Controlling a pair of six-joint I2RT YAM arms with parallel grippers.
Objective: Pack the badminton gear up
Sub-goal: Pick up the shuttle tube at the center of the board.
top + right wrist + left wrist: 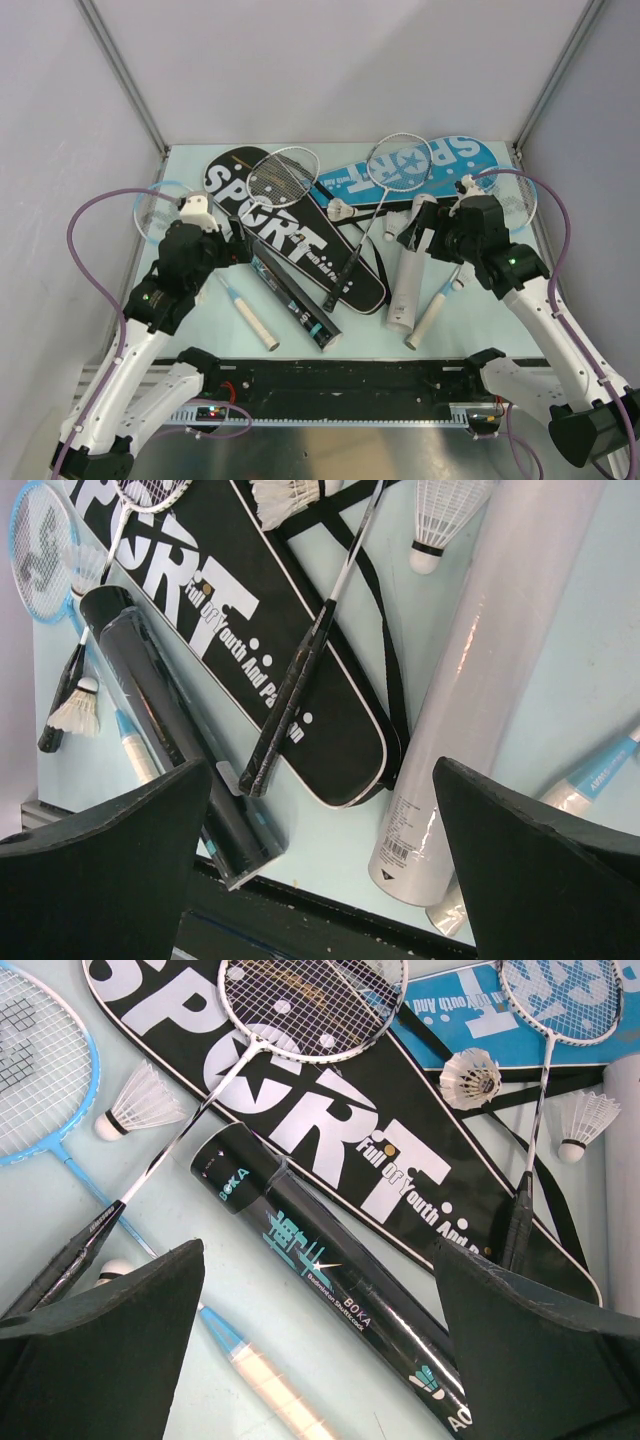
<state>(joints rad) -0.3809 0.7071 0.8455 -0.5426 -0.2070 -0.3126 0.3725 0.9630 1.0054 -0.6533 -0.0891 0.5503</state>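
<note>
**Near edge.** The black tube (pixel 295 305) and the white tube (pixel 405 285) lie flat on the desk (pixel 365 335), their near ends towards the arm bases. A light-blue racket's (pixel 255 325) grip lies left of the black tube. A second light-blue racket (pixel 432 312) lies just right of the white tube.

**Claws.** Both claws are spread wide and hold nothing.
- The left claw (pixel 235 250) hangs over the far end of the black tube and is the nearer arm to it. In the left wrist view the tube (pixel 300 1250) crosses the gap of the claw (pixel 320 1360) obliquely, from far-left to near-right. A grasp would probably need the wrist turned until the fingers stand square to that axis.
- The right claw (pixel 420 235) hangs over the far end of the white tube. In the right wrist view this tube (pixel 490 670) runs almost straight away from the claw (pixel 320 870), offset towards the right finger (pixel 540 870). A small sideways shift, more than a turn, would likely centre it.

**Middle.** The black cover (pixel 290 235) lies between the tubes, parallel to the black tube. A silver racket (pixel 283 175) rests on it. A shuttlecock (pixel 342 210) sits at its far-right edge.

**Far.** The blue cover (pixel 420 165) lies crosswise with another silver racket (pixel 400 160) over it.
</note>
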